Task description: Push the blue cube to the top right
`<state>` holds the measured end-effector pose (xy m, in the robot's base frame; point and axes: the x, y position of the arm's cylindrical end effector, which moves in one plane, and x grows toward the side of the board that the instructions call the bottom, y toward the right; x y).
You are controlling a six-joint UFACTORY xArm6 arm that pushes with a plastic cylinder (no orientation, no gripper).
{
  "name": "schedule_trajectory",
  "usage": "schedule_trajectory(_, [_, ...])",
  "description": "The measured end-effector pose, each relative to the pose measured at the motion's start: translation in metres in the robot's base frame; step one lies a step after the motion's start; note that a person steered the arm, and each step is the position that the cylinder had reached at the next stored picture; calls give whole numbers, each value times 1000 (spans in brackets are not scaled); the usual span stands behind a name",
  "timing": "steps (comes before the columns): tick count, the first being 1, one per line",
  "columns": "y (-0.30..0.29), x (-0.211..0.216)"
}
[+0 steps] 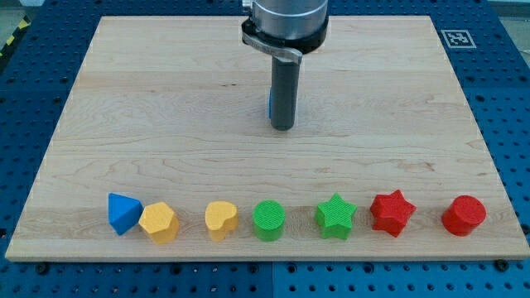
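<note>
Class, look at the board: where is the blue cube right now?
The blue cube is almost hidden behind my tip, near the board's centre, slightly toward the view's top. Only a blue sliver shows at the rod's left edge, far above the row of blocks.

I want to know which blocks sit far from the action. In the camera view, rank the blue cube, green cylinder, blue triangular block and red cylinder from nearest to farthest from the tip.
From my tip:
1. blue cube, just a sliver showing behind the rod on its left.
2. green cylinder, bottom row, nearly straight below.
3. blue triangular block, bottom left.
4. red cylinder, bottom right.
The last two are nearly equal; the order between them is uncertain.
</note>
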<state>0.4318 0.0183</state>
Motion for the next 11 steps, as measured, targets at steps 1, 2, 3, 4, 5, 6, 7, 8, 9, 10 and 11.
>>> schedule_trajectory(1, [-1, -23])
schedule_trajectory(2, [-22, -50])
schedule_trajectory(3, [-51, -85])
schedule_trajectory(4, [-52, -103])
schedule_trajectory(5, [-43, -68])
schedule_trajectory(6, [-40, -62])
schedule_trajectory(7, [-36, -86])
schedule_trajectory(8, [1, -88])
schedule_trajectory(9, [43, -88])
schedule_trajectory(10, [87, -88])
schedule_trajectory(11, [131, -88])
